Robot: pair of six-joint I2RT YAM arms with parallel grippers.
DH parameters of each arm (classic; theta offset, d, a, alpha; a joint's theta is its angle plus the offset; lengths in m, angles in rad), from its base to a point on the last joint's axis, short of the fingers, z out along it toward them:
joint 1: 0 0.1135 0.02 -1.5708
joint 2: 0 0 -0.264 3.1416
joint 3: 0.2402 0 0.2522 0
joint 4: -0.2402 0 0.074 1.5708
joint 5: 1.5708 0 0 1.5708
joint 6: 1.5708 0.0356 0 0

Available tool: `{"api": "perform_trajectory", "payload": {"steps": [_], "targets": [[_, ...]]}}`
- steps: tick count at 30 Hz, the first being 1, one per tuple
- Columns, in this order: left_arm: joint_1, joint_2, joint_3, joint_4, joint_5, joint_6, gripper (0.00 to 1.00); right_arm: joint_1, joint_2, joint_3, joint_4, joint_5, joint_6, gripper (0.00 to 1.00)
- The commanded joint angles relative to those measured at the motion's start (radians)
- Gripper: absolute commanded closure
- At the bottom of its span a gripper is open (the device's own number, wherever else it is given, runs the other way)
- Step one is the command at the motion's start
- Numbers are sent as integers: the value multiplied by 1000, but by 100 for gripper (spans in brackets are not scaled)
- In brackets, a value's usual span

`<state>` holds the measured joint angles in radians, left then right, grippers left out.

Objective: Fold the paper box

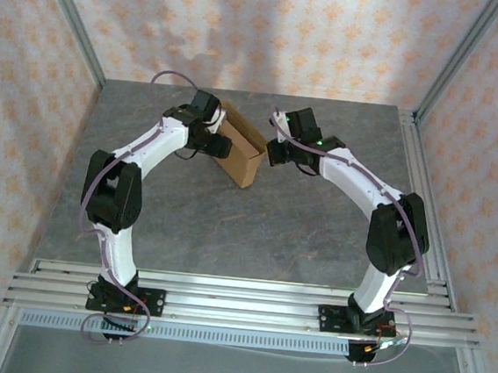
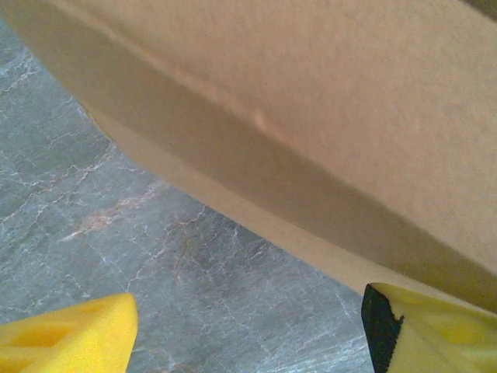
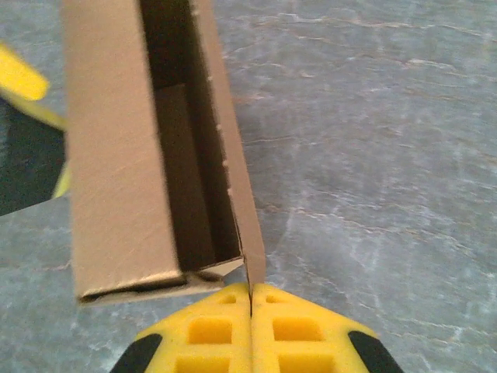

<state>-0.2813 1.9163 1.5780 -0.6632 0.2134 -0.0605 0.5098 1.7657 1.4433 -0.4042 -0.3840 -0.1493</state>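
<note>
I see the box standing on the table at upper centre, right hand clamped on one wall, left hand apart beside it; its end looks unclosed.

One paper box is sitting on one counter. Two arms are reaching over it, one left arm and one right arm, each carrying a single claw: the left claw and the right claw.
</note>
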Motion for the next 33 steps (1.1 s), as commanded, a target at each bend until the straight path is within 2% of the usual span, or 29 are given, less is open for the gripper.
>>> {"api": "perform_trajectory", "payload": {"steps": [1, 15, 26, 33], "targets": [[4, 21, 22, 29, 28, -31, 23, 7, -16, -18, 5, -110, -56, 100], [2, 37, -35, 121, 110, -77, 24, 25, 25, 31, -16, -166, -57, 100], [1, 39, -85, 186, 172, -109, 25, 40, 49, 96, -79, -95, -79, 100], [1, 37, -109, 188, 167, -108, 26, 40, 57, 92, -72, -41, -21, 100]]}}
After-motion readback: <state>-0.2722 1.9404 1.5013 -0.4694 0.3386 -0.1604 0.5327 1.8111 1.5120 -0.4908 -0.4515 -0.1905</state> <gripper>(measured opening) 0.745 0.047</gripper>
